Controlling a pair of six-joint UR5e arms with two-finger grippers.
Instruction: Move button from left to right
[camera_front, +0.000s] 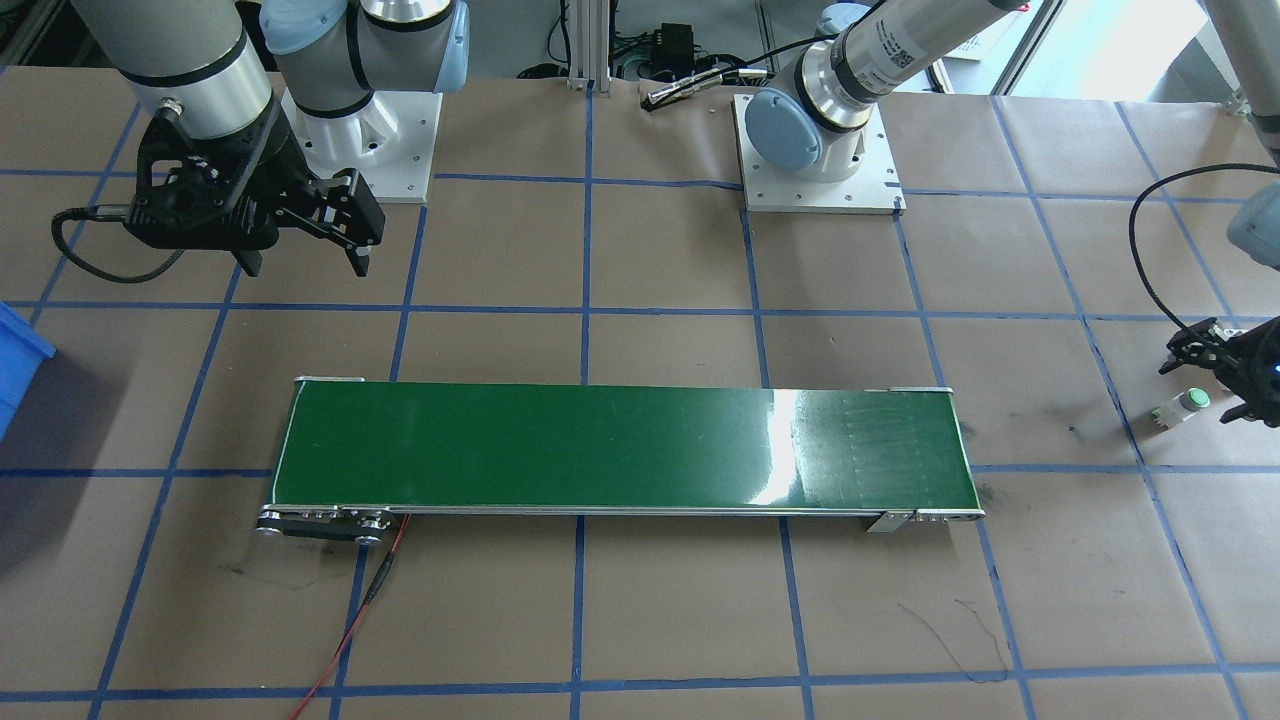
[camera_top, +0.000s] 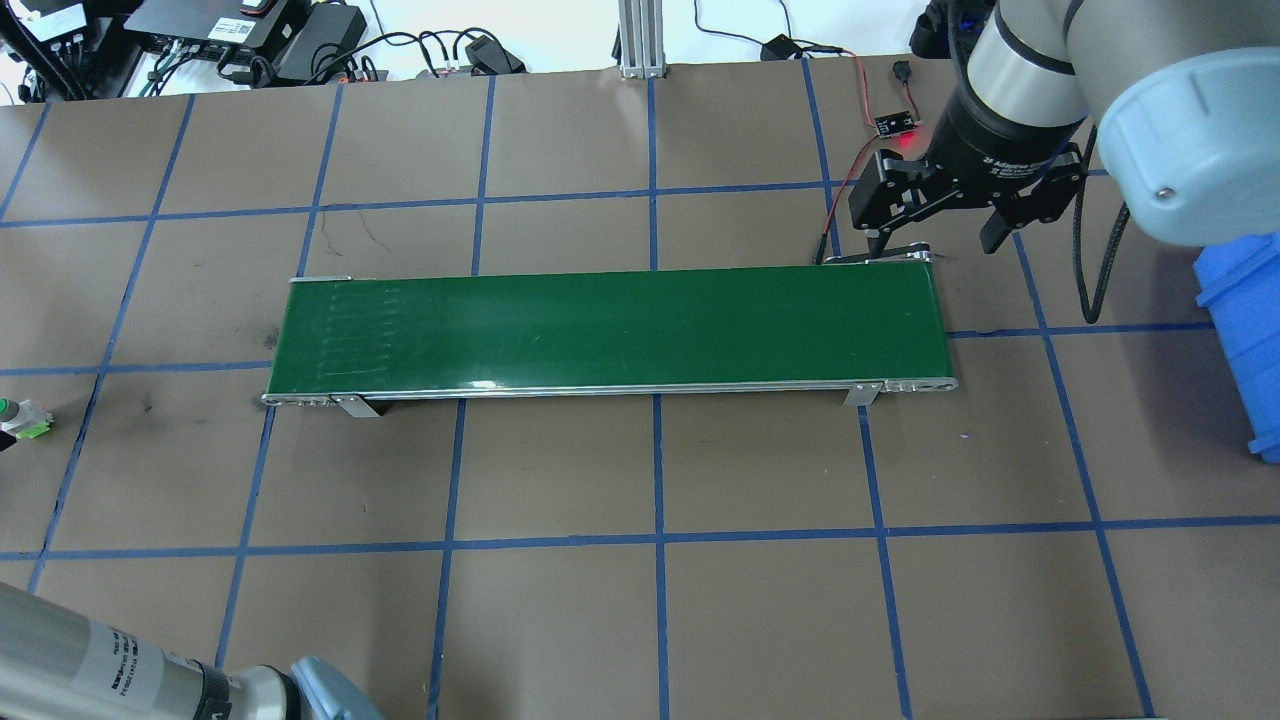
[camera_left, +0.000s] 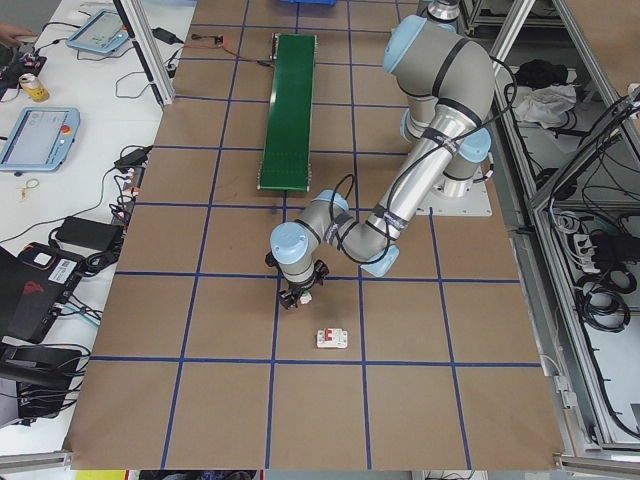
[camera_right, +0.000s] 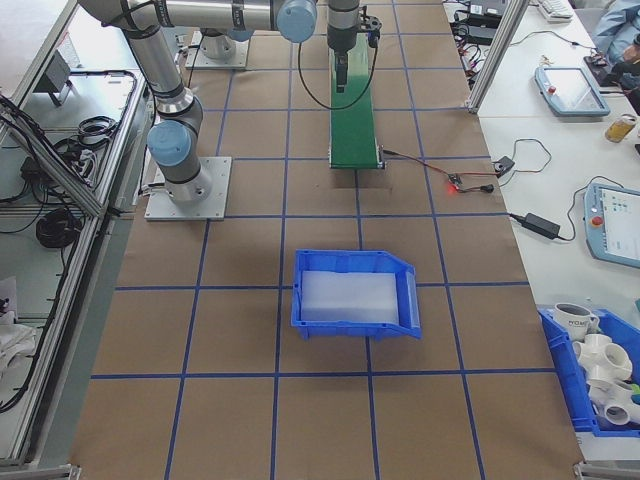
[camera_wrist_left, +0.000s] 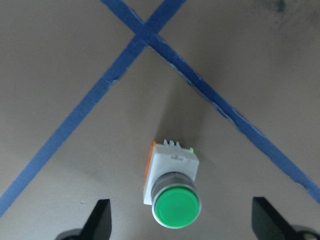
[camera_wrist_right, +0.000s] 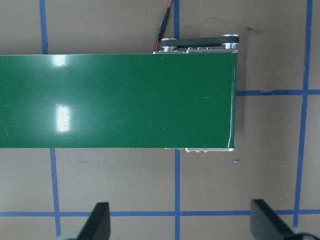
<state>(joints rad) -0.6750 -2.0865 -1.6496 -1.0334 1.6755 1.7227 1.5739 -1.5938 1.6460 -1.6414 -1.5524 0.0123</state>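
The button (camera_wrist_left: 172, 187), with a green round cap on a whitish body, stands upright on the brown paper at the table's far left end (camera_top: 22, 417). My left gripper (camera_wrist_left: 182, 222) hovers just over it, open, one finger on each side and neither touching. The front view shows the same gripper (camera_front: 1203, 390) beside the button (camera_front: 1180, 408). My right gripper (camera_top: 937, 243) hangs open and empty above the right end of the green conveyor belt (camera_top: 610, 325), which fills the right wrist view (camera_wrist_right: 115, 100).
A blue bin (camera_top: 1245, 340) sits at the table's right end. A white circuit breaker (camera_left: 331, 338) with a red switch lies near the left gripper. A small board with a red light (camera_top: 895, 125) and a red wire (camera_front: 350, 630) lie by the belt.
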